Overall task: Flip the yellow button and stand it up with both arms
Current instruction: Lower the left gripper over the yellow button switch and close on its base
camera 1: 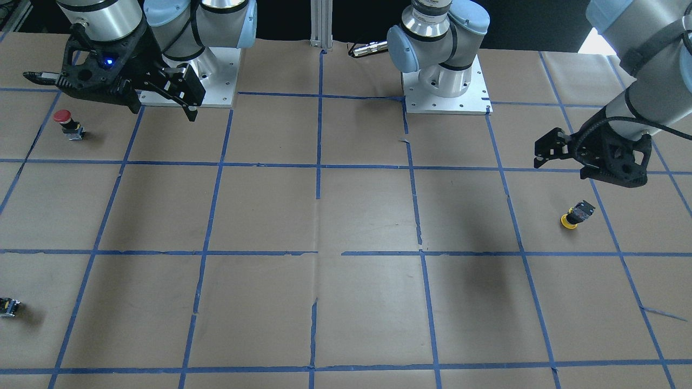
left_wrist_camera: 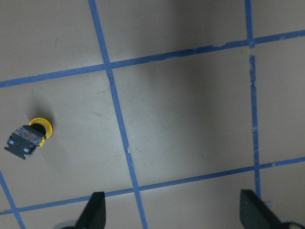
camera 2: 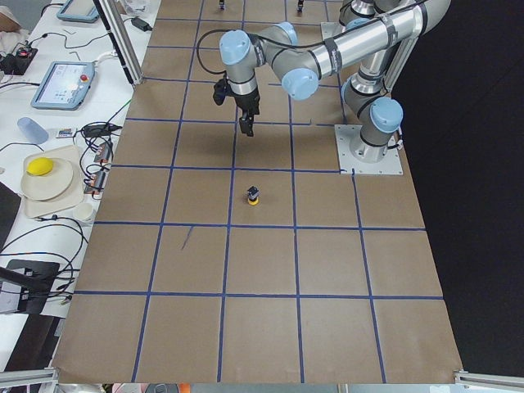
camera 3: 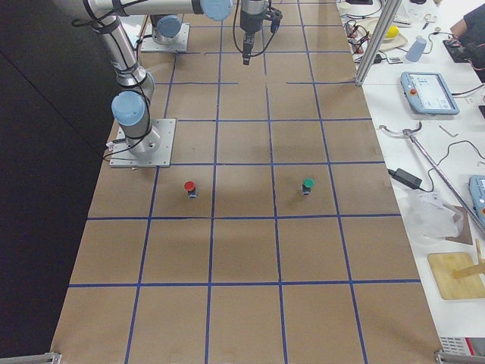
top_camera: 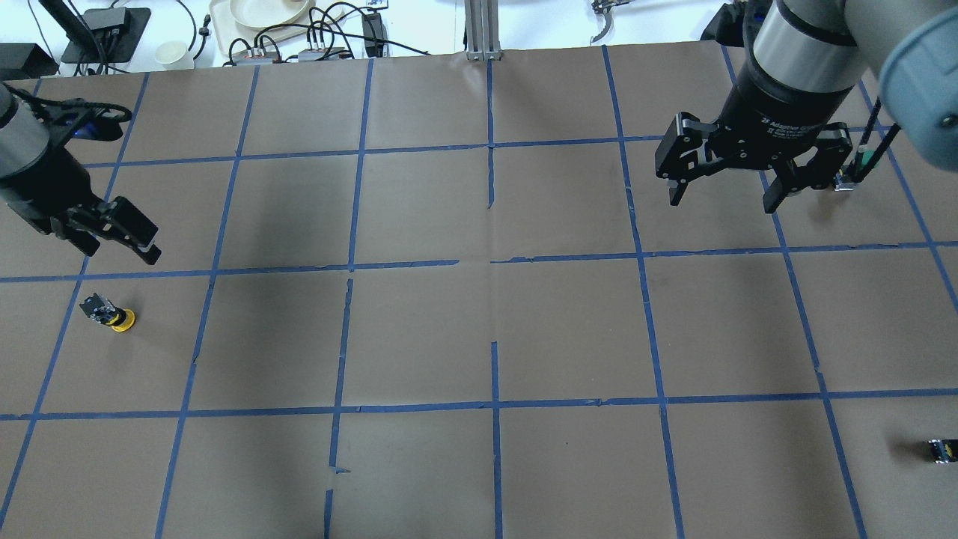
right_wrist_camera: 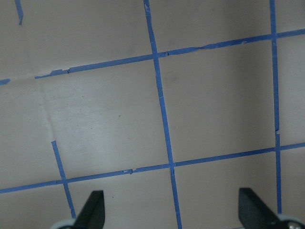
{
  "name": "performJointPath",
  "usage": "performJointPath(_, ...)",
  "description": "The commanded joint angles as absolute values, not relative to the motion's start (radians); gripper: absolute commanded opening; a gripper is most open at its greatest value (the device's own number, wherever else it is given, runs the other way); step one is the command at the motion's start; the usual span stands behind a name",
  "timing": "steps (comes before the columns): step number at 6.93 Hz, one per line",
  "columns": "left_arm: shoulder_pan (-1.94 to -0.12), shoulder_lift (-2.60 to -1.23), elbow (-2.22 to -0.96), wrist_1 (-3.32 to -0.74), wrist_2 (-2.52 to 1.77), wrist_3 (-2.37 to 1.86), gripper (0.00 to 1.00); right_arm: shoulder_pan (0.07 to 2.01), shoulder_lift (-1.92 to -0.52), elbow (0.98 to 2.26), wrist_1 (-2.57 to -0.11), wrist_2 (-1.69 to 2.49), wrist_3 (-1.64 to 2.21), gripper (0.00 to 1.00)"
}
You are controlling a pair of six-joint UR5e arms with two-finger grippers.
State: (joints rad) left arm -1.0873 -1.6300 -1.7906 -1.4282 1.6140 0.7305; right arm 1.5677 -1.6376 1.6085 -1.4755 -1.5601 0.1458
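The yellow button (camera 1: 574, 215) stands upside down on the brown paper, its yellow cap low and its black and grey body up. It also shows in the overhead view (top_camera: 109, 313), the exterior left view (camera 2: 253, 195) and the left wrist view (left_wrist_camera: 27, 139). My left gripper (camera 1: 540, 156) is open and empty. It hangs above the table, a short way from the button on the robot's side (top_camera: 112, 236). My right gripper (top_camera: 722, 198) is open and empty, high over the other end of the table (camera 1: 162, 108).
A red-capped button (camera 1: 65, 121) stands below the right gripper. A small green-capped button (camera 3: 308, 185) stands near the table's right end and looks dark in the front view (camera 1: 8, 307). The two arm bases (camera 1: 446, 92) (camera 1: 189, 86) are bolted at the robot's edge.
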Motion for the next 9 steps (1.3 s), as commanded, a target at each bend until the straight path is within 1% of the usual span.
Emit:
performJointPath(1,-0.944,-1.673,-1.957,-1.115,1.62,1.019,1.0,1.568,-1.647,1.635,-1.48,-1.563,0.146,1.0)
performJointPath(2,-0.916,-1.705,-1.976,-0.997,1.623,1.164,1.0,1.568,-1.647,1.637,-1.482,-1.563,0.146,1.0)
performJointPath(4,-0.876,-1.784,-1.964,-0.97,1.606,1.455,1.0,1.568,-1.647,1.637,-1.483,-1.563,0.146,1.0)
performJointPath(6,-0.871,-1.848,-1.934,-0.953,1.605,1.613,1.0,1.568,-1.647,1.637,-1.485,-1.563,0.146,1.0)
performJointPath(7,-0.868,-1.855,-1.942,-0.951,1.608,1.617,1.0,1.568,-1.647,1.637,-1.485,-1.563,0.146,1.0)
performJointPath(8,-0.87,-1.861,-1.941,-0.951,1.608,1.617,0.98,1.568,-1.647,1.637,-1.485,-1.563,0.144,1.0)
performJointPath(9,-0.868,-1.862,-1.947,-0.951,1.608,1.615,0.93,1.568,-1.647,1.637,-1.485,-1.563,0.146,1.0)
